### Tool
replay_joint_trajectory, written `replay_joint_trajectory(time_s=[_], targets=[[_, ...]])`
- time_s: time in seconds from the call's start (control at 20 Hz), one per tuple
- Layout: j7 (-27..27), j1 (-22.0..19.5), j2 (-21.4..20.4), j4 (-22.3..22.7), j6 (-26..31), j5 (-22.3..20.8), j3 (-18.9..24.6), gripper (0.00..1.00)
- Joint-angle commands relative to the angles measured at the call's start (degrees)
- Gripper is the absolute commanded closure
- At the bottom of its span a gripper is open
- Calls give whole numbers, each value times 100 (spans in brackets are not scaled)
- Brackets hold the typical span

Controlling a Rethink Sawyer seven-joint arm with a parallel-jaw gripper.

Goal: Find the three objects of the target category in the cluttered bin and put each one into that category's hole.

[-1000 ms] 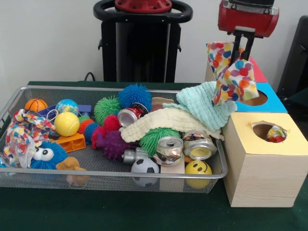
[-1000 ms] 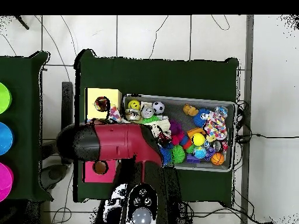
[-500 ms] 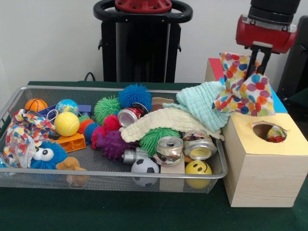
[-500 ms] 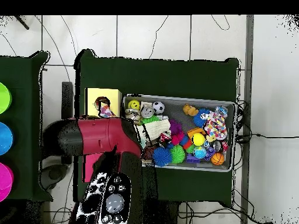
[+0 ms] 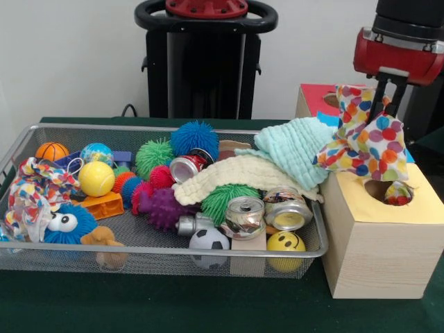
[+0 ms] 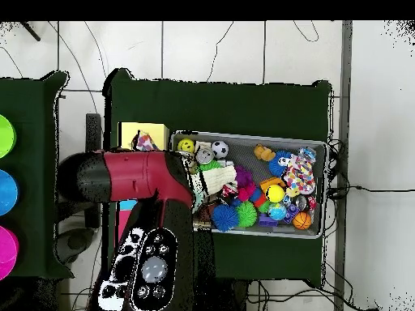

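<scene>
A table covered in dark green cloth [image 5: 159, 305] carries a wire mesh bin [image 5: 166, 257] full of toys and cloths. Just beside the bin's right end stands a wooden box with a yellow top [image 5: 378, 243], a hole cut in it.

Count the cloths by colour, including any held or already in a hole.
Polka-dot: 3 (held cloth, cloth in the yellow box hole, cloth at the bin end)
Mint: 1 (mint cloth)
Cream: 1 (cream cloth)
Total: 5
</scene>
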Motion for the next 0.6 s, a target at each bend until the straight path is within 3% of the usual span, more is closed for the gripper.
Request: replay_joint_trajectory(time_s=[0.05, 0.4, 0.6], targets=[[1100, -143, 286, -524, 641, 112, -126, 100], [744, -478, 501, -440, -4, 174, 198, 100], [888, -388, 508, -519, 163, 236, 190, 100]])
